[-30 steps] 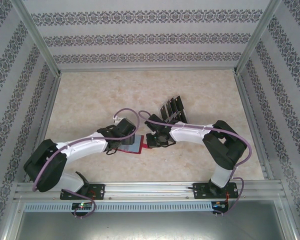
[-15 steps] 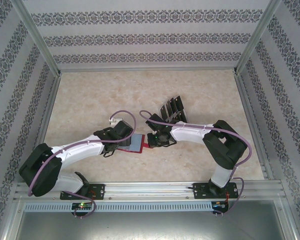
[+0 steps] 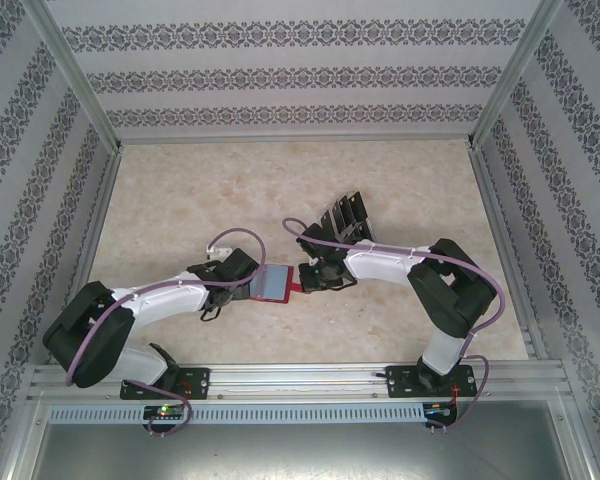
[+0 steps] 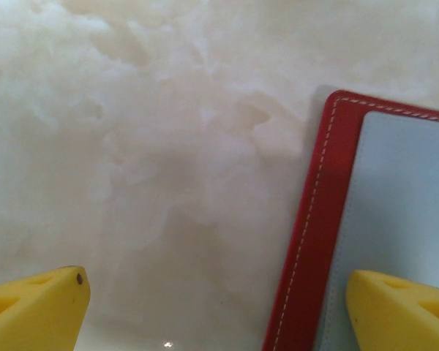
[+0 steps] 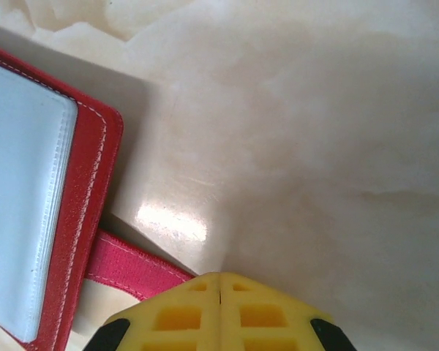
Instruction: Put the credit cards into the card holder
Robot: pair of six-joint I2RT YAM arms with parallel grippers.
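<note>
The card holder [image 3: 275, 283] is a red wallet that lies open on the table, grey inside facing up. My left gripper [image 3: 244, 281] is at its left edge. In the left wrist view my left gripper [image 4: 219, 314] is open, with the wallet's stitched red border [image 4: 314, 219] between the fingers and one yellow fingertip [image 4: 402, 311] over the grey lining. My right gripper [image 5: 219, 307] is shut, its tip over the end of the wallet's pink strap [image 5: 128, 265], just right of the wallet [image 5: 29, 197]. The black credit cards [image 3: 344, 216] stand tilted in a row behind my right arm.
Patterned walls and metal rails [image 3: 495, 210] enclose the beige marble table [image 3: 180, 200]. The right arm's elbow [image 3: 450, 285] sits at the right. Open tabletop lies toward the back and the left.
My left gripper has slid back to the left edge of the wallet and its fingers have spread wider. The wallet has shifted slightly. The right gripper has stayed shut at the strap.
</note>
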